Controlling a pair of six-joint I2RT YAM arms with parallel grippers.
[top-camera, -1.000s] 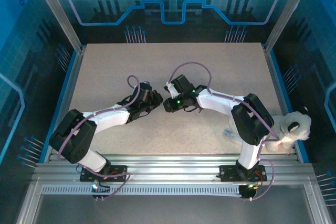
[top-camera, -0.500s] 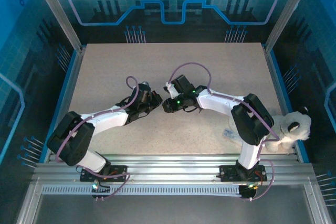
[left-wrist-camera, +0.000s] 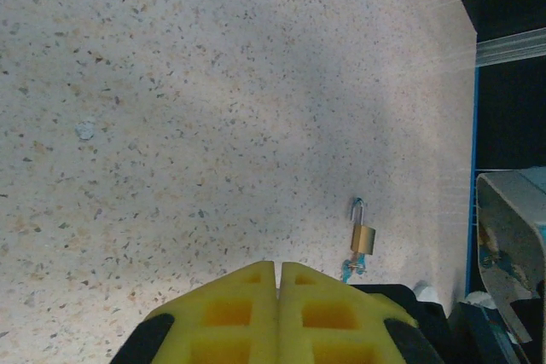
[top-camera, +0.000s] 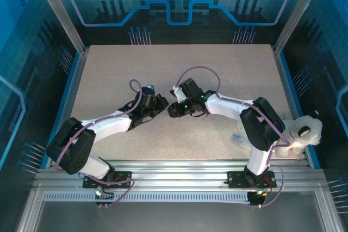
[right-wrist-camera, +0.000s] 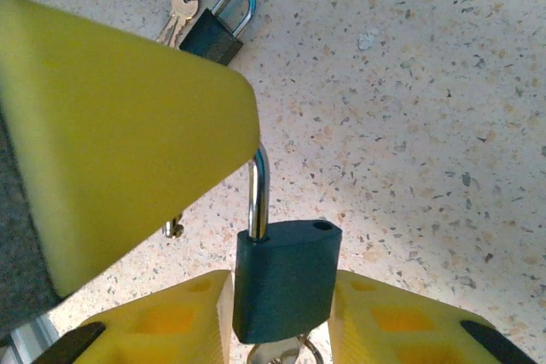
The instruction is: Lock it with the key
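Lock (right-wrist-camera: pixel 286 283) gripped in right pincer (right-wrist-camera: pixel 281 323), shackle (right-wrist-camera: pixel 258 193) above it open, closed left pincer (left-wrist-camera: pixel 278 296) atop shackle; locking not done.

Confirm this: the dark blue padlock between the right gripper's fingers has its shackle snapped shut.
No. The dark blue padlock between the right gripper's fingers has its shackle open; the right wrist view shows one shackle hole empty.
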